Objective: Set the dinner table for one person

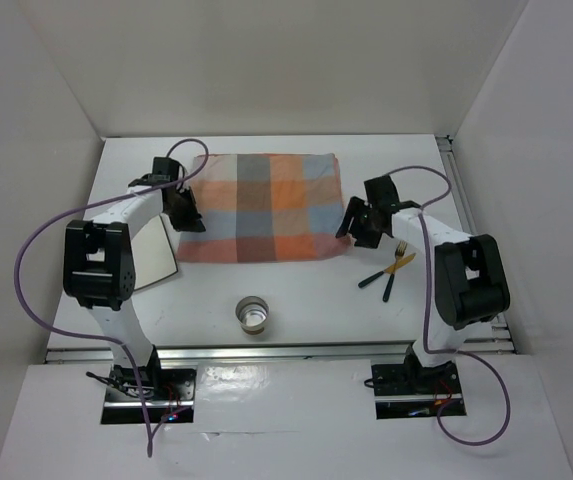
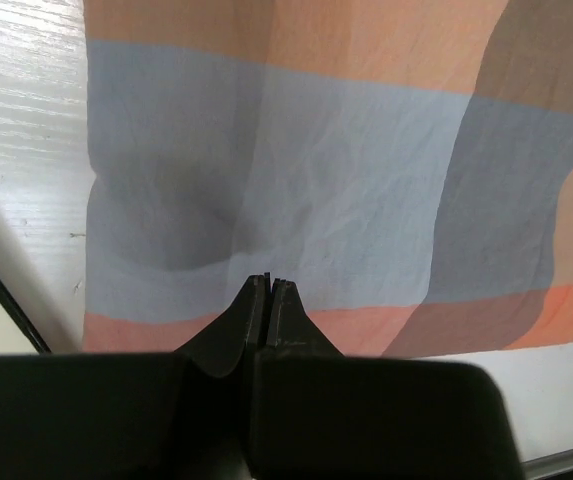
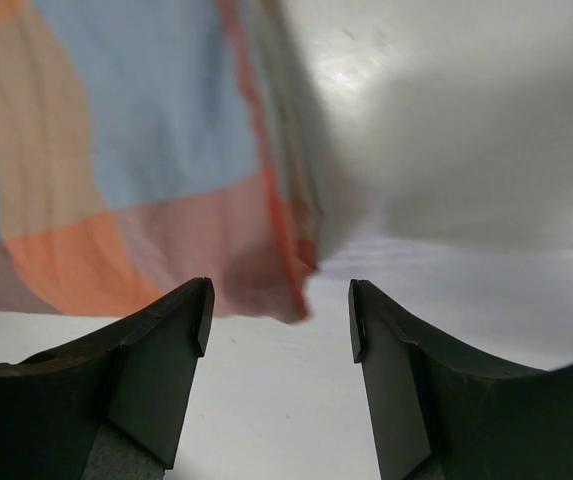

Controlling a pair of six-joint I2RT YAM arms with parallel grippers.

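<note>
Because the cup (image 1: 253, 315) stands nearest on the white surface (image 1: 316, 300) that carries everything, a swinging arm could topple it. Farther off, the clenched, seemingly empty left end effector (image 2: 269, 283) could rumple the mat (image 1: 261, 208), and the released right end effector (image 3: 280, 300) at its right corner could snag it. No writing is legible.

1. one table (image 1: 306, 300), large and white.
2. one checked cloth mat (image 1: 261, 205) in orange, grey and blue.
3. one square white plate (image 1: 154, 255).
4. one round metal cup (image 1: 254, 315).
5. one fork (image 1: 400, 248).
6. one knife (image 1: 371, 279) with a black handle.
7. two robot arms: one left arm (image 1: 96, 262), one right arm (image 1: 471, 280).
8. two grippers, one per arm: one left gripper (image 2: 270, 282), one right gripper (image 3: 281, 310).
</note>
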